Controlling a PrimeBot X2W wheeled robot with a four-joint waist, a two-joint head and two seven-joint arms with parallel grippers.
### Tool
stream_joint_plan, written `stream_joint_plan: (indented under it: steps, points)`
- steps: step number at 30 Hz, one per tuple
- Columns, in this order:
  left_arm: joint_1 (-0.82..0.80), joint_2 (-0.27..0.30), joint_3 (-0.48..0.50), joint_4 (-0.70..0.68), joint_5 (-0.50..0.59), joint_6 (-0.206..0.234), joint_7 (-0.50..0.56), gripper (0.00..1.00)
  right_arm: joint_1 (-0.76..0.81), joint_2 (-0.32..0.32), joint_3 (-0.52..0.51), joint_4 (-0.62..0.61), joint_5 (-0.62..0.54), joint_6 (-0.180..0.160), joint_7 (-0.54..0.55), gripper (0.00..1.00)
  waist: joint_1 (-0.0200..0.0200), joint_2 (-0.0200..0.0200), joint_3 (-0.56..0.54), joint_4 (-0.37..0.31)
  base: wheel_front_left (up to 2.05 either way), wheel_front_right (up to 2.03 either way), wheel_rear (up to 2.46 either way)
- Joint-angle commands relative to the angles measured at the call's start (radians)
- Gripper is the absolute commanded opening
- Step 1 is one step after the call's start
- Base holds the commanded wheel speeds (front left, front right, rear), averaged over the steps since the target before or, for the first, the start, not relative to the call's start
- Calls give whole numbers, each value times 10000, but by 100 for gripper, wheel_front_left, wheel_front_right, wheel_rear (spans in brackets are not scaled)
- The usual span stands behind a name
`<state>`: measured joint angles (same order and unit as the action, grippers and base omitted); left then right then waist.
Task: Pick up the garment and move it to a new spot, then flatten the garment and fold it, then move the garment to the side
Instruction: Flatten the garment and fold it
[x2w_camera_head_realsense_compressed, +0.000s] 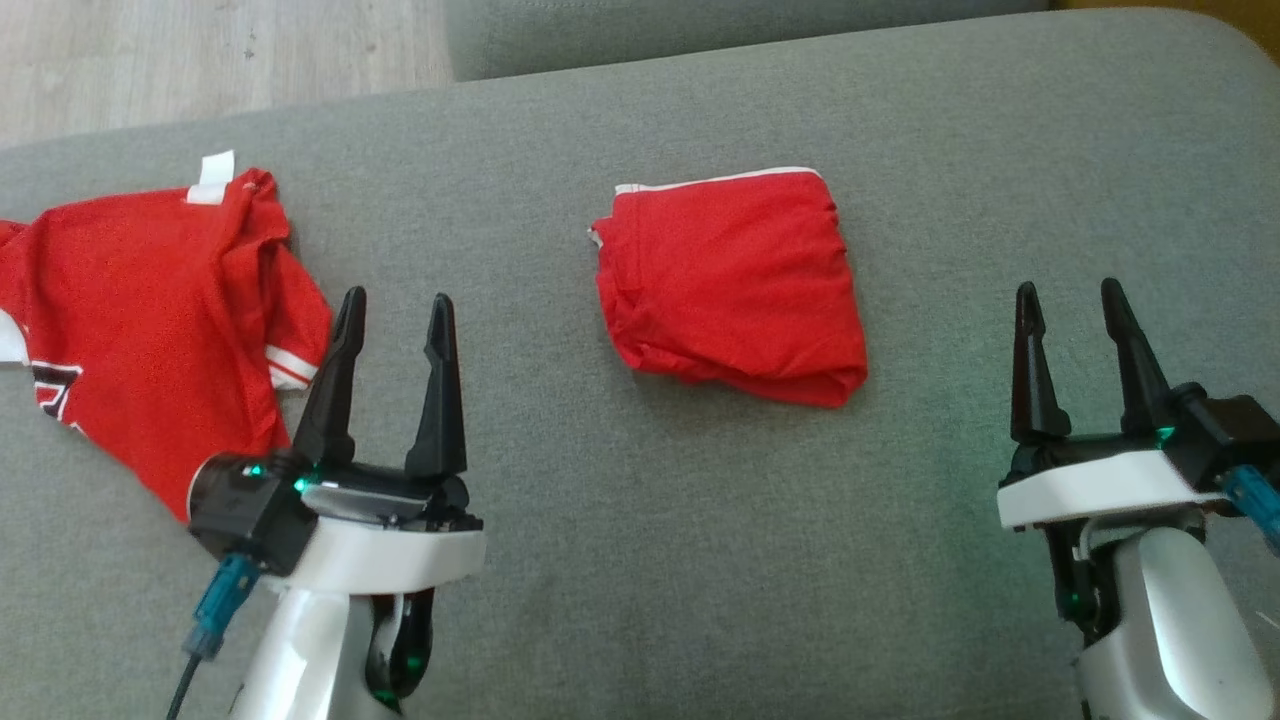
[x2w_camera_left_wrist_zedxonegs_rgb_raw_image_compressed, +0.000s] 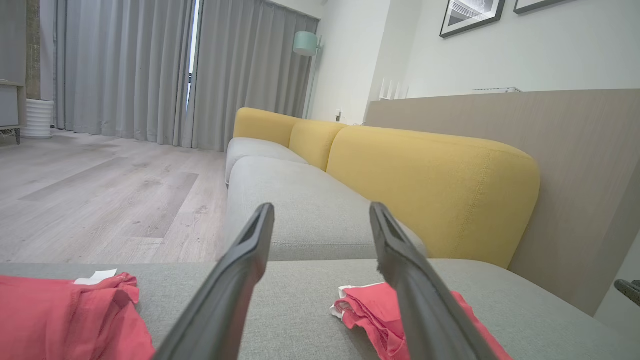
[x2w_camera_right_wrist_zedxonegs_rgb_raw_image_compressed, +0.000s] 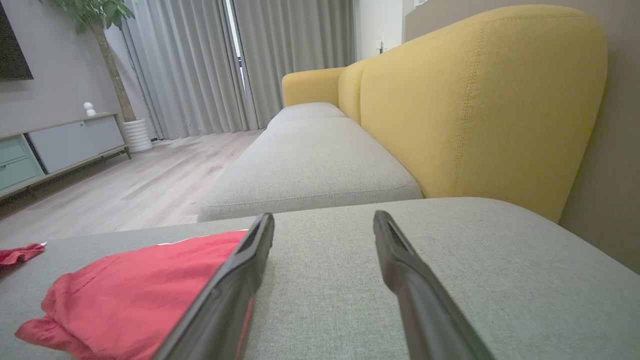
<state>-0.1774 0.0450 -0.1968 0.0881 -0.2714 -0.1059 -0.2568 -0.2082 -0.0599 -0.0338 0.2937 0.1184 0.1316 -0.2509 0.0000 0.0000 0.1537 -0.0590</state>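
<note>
A red garment (x2w_camera_head_realsense_compressed: 733, 282) with a white edge lies folded into a compact square in the middle of the grey cushion (x2w_camera_head_realsense_compressed: 640, 560); it is also in the left wrist view (x2w_camera_left_wrist_zedxonegs_rgb_raw_image_compressed: 370, 310) and the right wrist view (x2w_camera_right_wrist_zedxonegs_rgb_raw_image_compressed: 135, 295). My left gripper (x2w_camera_head_realsense_compressed: 395, 310) stands open, below and left of it, with nothing between its fingers (x2w_camera_left_wrist_zedxonegs_rgb_raw_image_compressed: 240, 270). My right gripper (x2w_camera_head_realsense_compressed: 1070, 300) is open and empty to the garment's right, apart from it, fingers (x2w_camera_right_wrist_zedxonegs_rgb_raw_image_compressed: 250, 260) above bare cushion.
A second red shirt (x2w_camera_head_realsense_compressed: 150, 310) with white trim and a label lies spread at the cushion's left end, close to my left gripper. Yellow sofa backrests (x2w_camera_right_wrist_zedxonegs_rgb_raw_image_compressed: 475, 100) rise beyond. Wooden floor (x2w_camera_head_realsense_compressed: 200, 60) lies past the cushion's far edge.
</note>
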Motion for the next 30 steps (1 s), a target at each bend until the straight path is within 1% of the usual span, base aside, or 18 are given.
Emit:
stream_joint_plan:
  steps: [1, 3, 4, 5, 7, 11, 16, 21, 22, 26, 28, 30]
  points:
    - [-243, 53, 235, -363, 59, -51, -49, 100, -162, 92, 277, -509, 105, -9, -107, 100, 0, 0, 55, -15, 0, 0, 0]
    - [-247, 53, 191, -365, 54, -68, -49, 100, -112, 93, 257, -611, 163, -9, -107, 100, 0, 0, 96, 17, 0, 0, 0]
    - [-285, 53, 132, -344, 44, -88, -49, 100, -161, 94, 233, -701, 143, -9, -107, 46, 0, 0, 156, 117, 0, 0, 0]
    - [-305, 53, 111, -326, 37, -99, -49, 100, -208, 94, 220, -752, 87, -9, -107, 0, 0, 0, 180, 177, 0, 0, 0]
    - [-344, 53, 78, -290, 22, -116, -49, 100, -334, 95, 185, -829, -43, -9, -108, 0, 0, 0, 238, 317, 0, 0, 0]
    - [-496, 53, -74, -269, -22, -149, -49, 100, -881, 95, 204, -798, -483, -9, -108, 0, 0, 0, 545, 831, 0, 0, 0]
    - [-658, 53, -264, -263, -143, -161, -49, 100, -1711, 96, 378, -134, -1073, -9, -84, 0, 0, 0, 994, 1449, 0, 0, 0]
    - [-809, 53, -499, -192, -259, -170, -49, 100, -2646, 96, 225, 1494, -1385, -9, 131, 0, 0, 0, 1379, 1989, 0, 0, 0]
    - [-809, 53, -499, -192, -259, -170, -49, 100, -2646, 96, 225, 1494, -1385, -9, 131, 0, 0, 0, 1379, 1989, 0, 0, 0]
    - [-954, 53, -707, -132, -334, -175, -49, 100, -3340, 96, -362, 3306, -1828, -9, 477, 0, 0, 0, 1584, 2322, 0, 0, 0]
    - [-997, 53, -745, -101, -372, -167, -49, 100, -3618, 96, -632, 4306, -1666, -9, 826, 0, 0, 0, 1612, 2429, 0, 0, 0]
    - [-1014, 53, -733, -86, -410, -146, -49, 100, -3907, 96, -511, 4860, -2118, -9, 769, 0, 0, 0, 1622, 2485, 0, 0, 0]
